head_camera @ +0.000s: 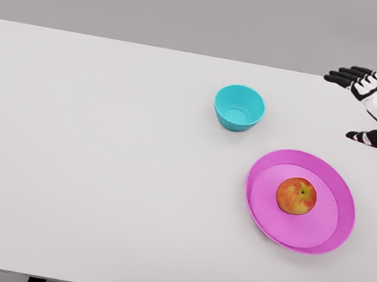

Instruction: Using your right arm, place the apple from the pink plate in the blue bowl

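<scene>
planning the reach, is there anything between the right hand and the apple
In the head view, only bare table and the far rim of the pink plate lie between the right hand and the apple; the blue bowl sits off to the side.

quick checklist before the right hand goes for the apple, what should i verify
1. Apple sits on the pink plate, near its middle: ok.
2. Apple is uncovered, with nothing over it: ok.
3. Right hand is open, fingers spread, holding nothing: ok.
4. Right hand is lined up over the apple: not ok, it sits beyond the plate near the table's far right edge.
5. Blue bowl is upright and looks empty: ok.
6. Left arm out of the way: cannot tell, it is not in view.
</scene>
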